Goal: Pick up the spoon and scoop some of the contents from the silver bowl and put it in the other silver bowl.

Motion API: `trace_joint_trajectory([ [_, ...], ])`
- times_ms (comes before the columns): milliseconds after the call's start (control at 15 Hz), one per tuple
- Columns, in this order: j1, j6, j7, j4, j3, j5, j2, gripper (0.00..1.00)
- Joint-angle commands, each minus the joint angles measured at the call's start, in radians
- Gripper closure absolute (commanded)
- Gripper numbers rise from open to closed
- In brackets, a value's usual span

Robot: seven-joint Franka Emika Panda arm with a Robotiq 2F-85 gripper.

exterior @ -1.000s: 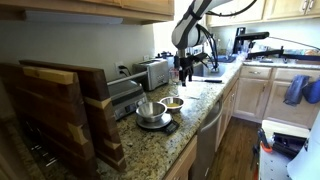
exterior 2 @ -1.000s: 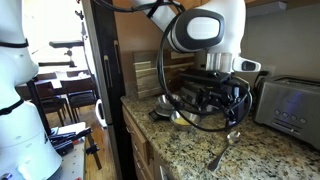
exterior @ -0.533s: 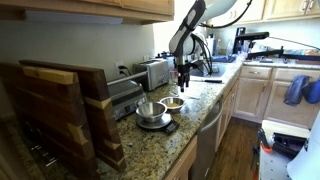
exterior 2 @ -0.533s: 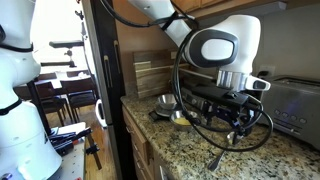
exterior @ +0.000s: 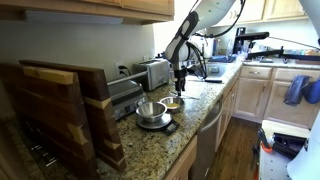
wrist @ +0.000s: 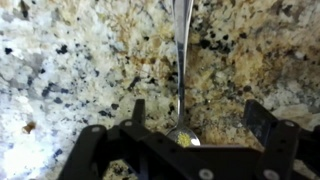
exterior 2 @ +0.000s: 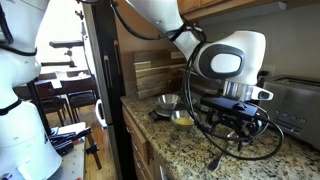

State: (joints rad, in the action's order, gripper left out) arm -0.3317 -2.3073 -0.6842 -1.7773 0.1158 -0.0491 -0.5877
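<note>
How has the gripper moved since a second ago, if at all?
Yes. In an exterior view the gripper has shifted away from the silver bowls toward the toaster and dropped lower, open above the spoon.

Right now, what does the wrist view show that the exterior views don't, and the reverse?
Wrist only: the spoon runs lengthwise between the open fingers, its scoop end nearest the camera, and nothing is gripped. Exterior only: a bowl, a second bowl with what look like yellowish contents, the toaster, the cutting boards and the arm. Shared: the spoon, also seen in an exterior view, the granite counter, and the fingers low over it.
</note>
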Motion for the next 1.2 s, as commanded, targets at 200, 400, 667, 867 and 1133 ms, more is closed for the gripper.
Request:
trace_joint_trajectory([
  [200,-0.034,0.027,-0.051,0.084,-0.033,0.012,-0.065,0.0],
  [400,-0.039,0.028,-0.067,0.095,-0.038,0.009,-0.075,0.33],
  [667,-0.049,0.03,-0.083,0.1,-0.039,0.004,-0.075,0.61],
  [867,-0.06,0.036,-0.092,0.098,-0.043,-0.004,-0.072,0.8],
  [1133,-0.069,0.051,-0.109,0.083,-0.053,-0.011,-0.064,0.95],
])
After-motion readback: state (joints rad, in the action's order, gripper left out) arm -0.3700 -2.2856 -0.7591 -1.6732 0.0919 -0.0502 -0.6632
